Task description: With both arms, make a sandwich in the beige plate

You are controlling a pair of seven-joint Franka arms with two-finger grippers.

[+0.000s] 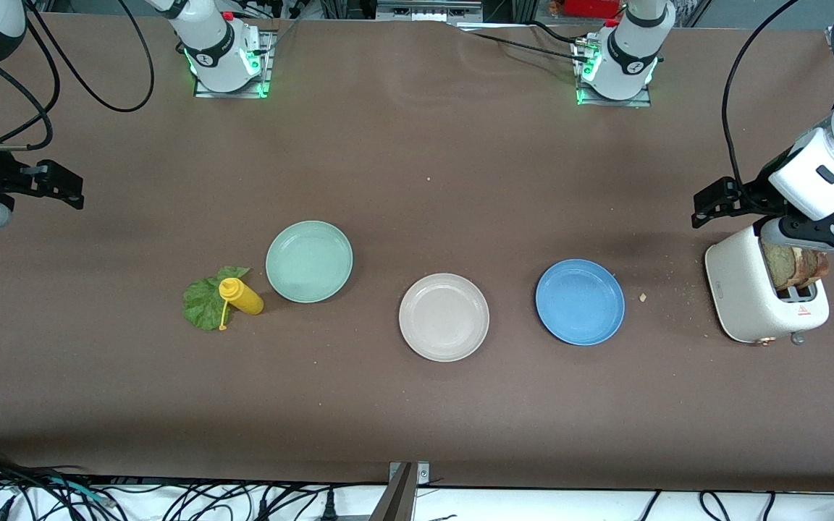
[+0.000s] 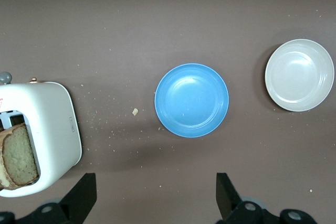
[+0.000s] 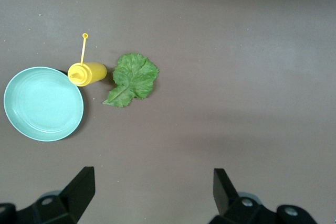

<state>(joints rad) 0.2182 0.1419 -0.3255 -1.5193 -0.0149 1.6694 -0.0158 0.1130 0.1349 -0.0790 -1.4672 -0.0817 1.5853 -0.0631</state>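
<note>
Beige plate (image 1: 444,317) sits bare mid-worktop, nearest the front camera of the three plates. Blue plate (image 1: 580,302) is beside it toward the left arm's end; mint-green plate (image 1: 309,261) toward the right arm's end. Bread slices (image 1: 793,265) stand in white toaster (image 1: 757,297) at the left arm's end, crumbs scattered btwn toaster & blue plate. Lettuce leaf (image 1: 203,300) lies flat by the green plate w/ a yellow squeeze bottle (image 1: 242,295) standing upright, touching the leaf. Left tool (image 2: 155,195) is over bare worktop near the toaster, jaws wide open, holding nothing. Right tool (image 3: 152,192) is over bare worktop at the right arm's end, jaws open too, empty.
</note>
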